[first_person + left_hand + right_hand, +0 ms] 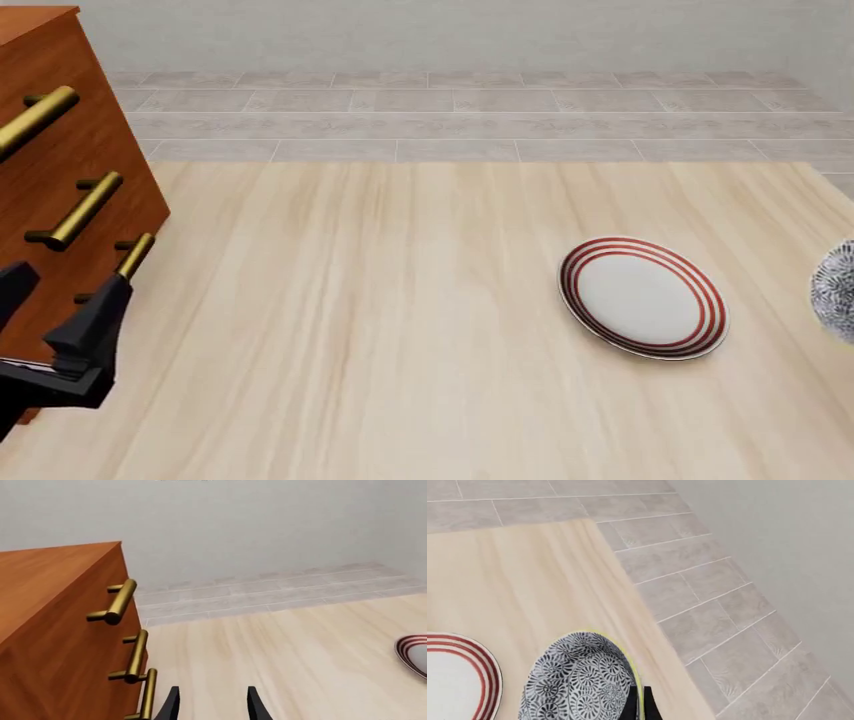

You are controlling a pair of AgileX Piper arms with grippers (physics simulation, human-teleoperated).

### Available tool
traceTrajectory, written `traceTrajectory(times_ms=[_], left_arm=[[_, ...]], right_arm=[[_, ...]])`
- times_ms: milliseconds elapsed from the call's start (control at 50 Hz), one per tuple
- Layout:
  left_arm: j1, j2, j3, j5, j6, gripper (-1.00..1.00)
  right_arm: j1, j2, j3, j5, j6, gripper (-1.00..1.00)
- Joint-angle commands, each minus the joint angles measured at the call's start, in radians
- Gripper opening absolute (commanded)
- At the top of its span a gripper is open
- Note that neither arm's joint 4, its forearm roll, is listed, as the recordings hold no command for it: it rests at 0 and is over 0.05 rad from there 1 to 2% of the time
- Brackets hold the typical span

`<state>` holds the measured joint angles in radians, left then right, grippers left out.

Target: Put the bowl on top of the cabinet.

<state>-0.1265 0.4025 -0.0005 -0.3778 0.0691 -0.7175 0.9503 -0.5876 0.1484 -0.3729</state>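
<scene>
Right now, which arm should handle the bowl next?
Right. The right gripper already sits at the bowl rim, at the table's right edge. The left gripper is open beside the cabinet, far from it.

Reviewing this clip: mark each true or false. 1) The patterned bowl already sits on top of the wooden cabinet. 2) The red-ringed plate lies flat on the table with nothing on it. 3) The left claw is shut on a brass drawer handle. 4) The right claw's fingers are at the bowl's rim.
1) False. The round black-and-white floral bowl is at the table's right edge, far from the tall reddish-brown wooden cabinet at the far left.
2) True. The flat white plate with red rings rests bare on the pale wooden table.
3) False. The left claw is open, beside the brass bar handles, holding nothing.
4) True. The right claw has dark fingers at the bowl's cream rim; whether it grips cannot be told.
</scene>
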Motion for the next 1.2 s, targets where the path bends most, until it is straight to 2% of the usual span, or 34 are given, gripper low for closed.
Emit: traceTrajectory(times_ms=[20,460,680,840,1060,1120,1200], left_arm=[[-0.02,-0.01,0.0,0.003,0.006,1.0],[-0.065,-0.084,-0.004,0.079,0.022,1.0],[-0.068,-0.141,-0.016,0.141,0.023,1.0],[-0.076,-0.146,-0.018,0.143,0.018,1.0],[-0.123,-0.101,-0.05,0.125,0.011,1.0],[-0.18,-0.02,-0.07,0.076,-0.02,1.0],[-0.218,0.048,-0.096,0.033,-0.017,1.0]], right_arm=[[0.088,-0.068,-0.012,0.027,0.056,-1.0],[0.258,-0.139,-0.039,0.074,0.122,-1.0],[0.336,-0.158,-0.048,0.091,0.136,-1.0],[0.379,-0.163,-0.053,0.096,0.142,-1.0],[0.452,-0.184,-0.064,0.122,0.157,-1.0],[0.472,-0.184,-0.065,0.124,0.157,-1.0],[0.5,-0.181,-0.075,0.127,0.151,-1.0]])
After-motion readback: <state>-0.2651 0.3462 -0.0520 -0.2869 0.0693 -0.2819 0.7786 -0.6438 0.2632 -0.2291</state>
